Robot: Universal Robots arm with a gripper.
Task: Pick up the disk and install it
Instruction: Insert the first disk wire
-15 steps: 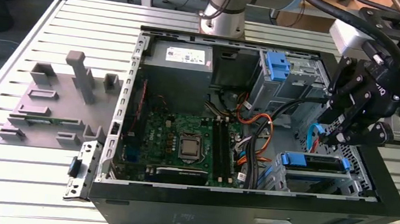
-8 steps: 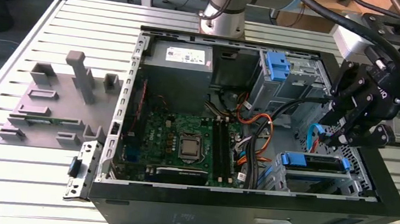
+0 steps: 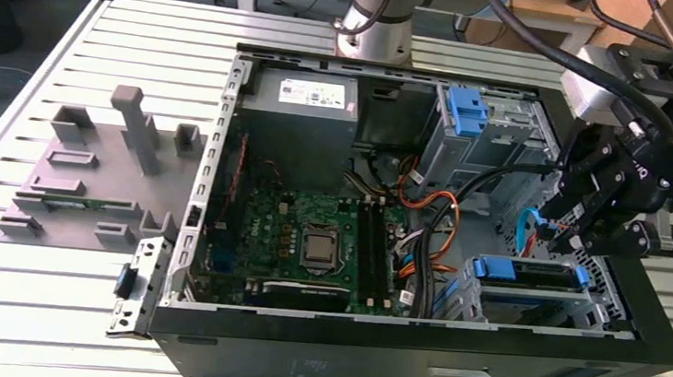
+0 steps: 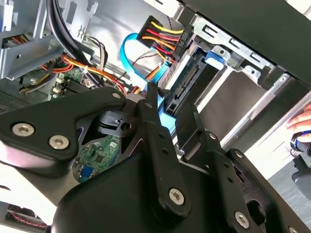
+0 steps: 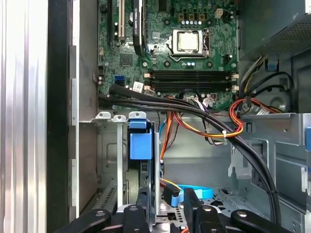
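The disk [image 3: 526, 273], silver with a blue carrier bracket, sits in the lower drive cage at the case's front corner on the exterior view's right. In the first wrist view the disk [image 5: 141, 145] stands edge-on in its slot behind a blue tab. In the second wrist view the disk's [image 4: 187, 85] connector edge faces the fingers. My black gripper [image 3: 572, 244] hangs just above that cage. In both wrist views the gripper [image 5: 167, 194] [image 4: 171, 104] is open, its fingers apart. A black plug on a light blue flat cable [image 5: 194, 190] lies between them, untouched.
Thick black cables [image 5: 194, 109] and orange wires [image 5: 214, 131] cross the case beside the cage. A fixed blue bracket [image 3: 465, 108], the grey power supply [image 3: 305, 98] and the motherboard [image 3: 319, 242] fill the case. A grey fixture [image 3: 103, 175] stands on the slatted table. A hand [image 4: 301, 119] shows outside the case.
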